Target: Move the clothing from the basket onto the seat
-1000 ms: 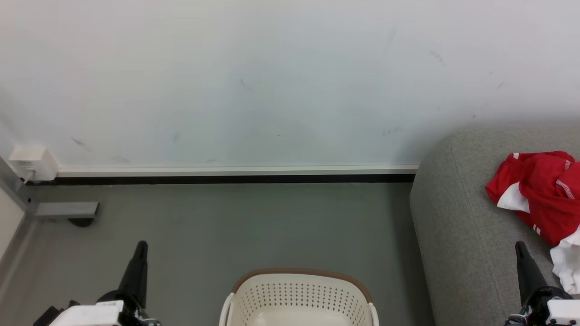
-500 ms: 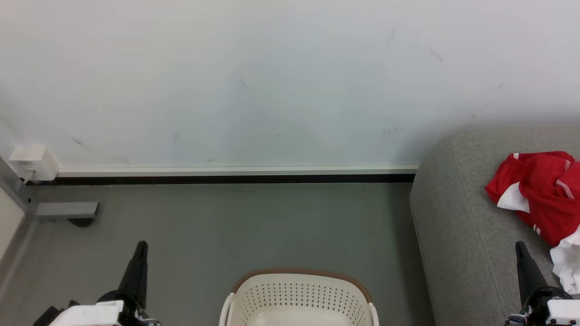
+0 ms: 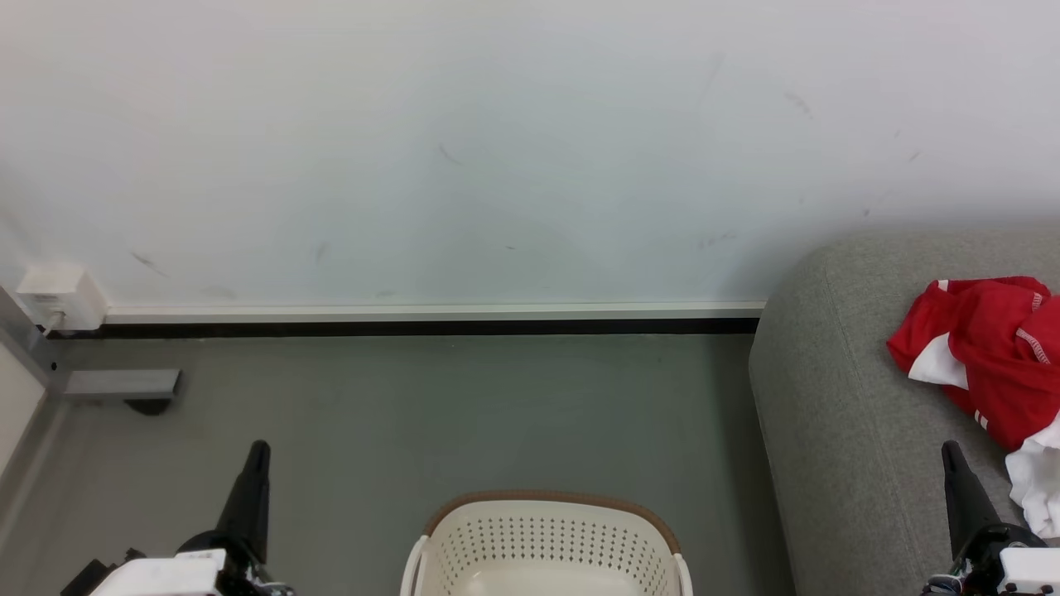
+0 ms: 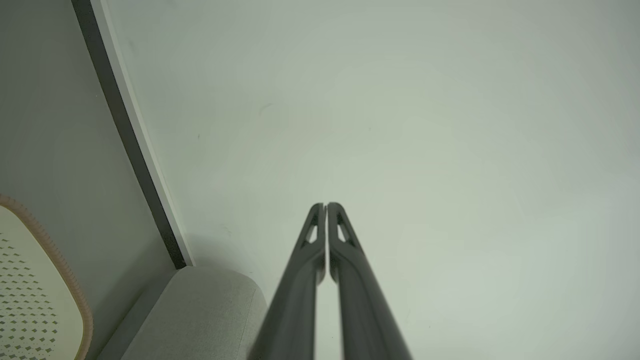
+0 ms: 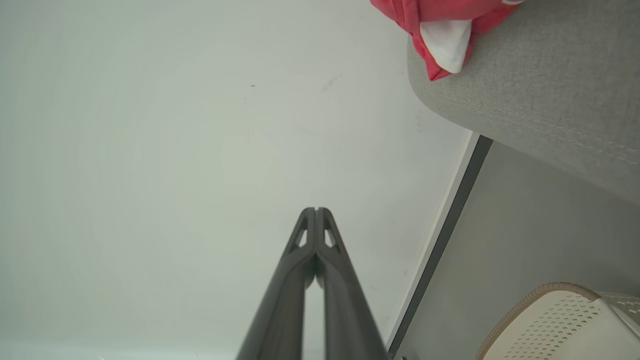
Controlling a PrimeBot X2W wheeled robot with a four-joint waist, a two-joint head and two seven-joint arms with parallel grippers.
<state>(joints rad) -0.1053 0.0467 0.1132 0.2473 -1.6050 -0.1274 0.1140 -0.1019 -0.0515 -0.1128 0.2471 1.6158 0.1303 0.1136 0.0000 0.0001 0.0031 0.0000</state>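
Left gripper (image 3: pixel 258 452) and right gripper (image 3: pixel 951 451) are sitting fully closed, gripping nothing; clothing (image 3: pixel 990 352) is lying on the seat (image 3: pixel 836 414), basket (image 3: pixel 546 538) is standing between both grippers.

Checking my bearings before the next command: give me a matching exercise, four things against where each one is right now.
Things:
1. clothing
2. basket
3. seat
4. white box

Places:
A. on the floor, bottom middle of the head view
B. low on the wall, at the robot's left
C. lying on top of the seat
D. at the robot's right, by the wall

Pairs: 1-C, 2-A, 3-D, 4-B.
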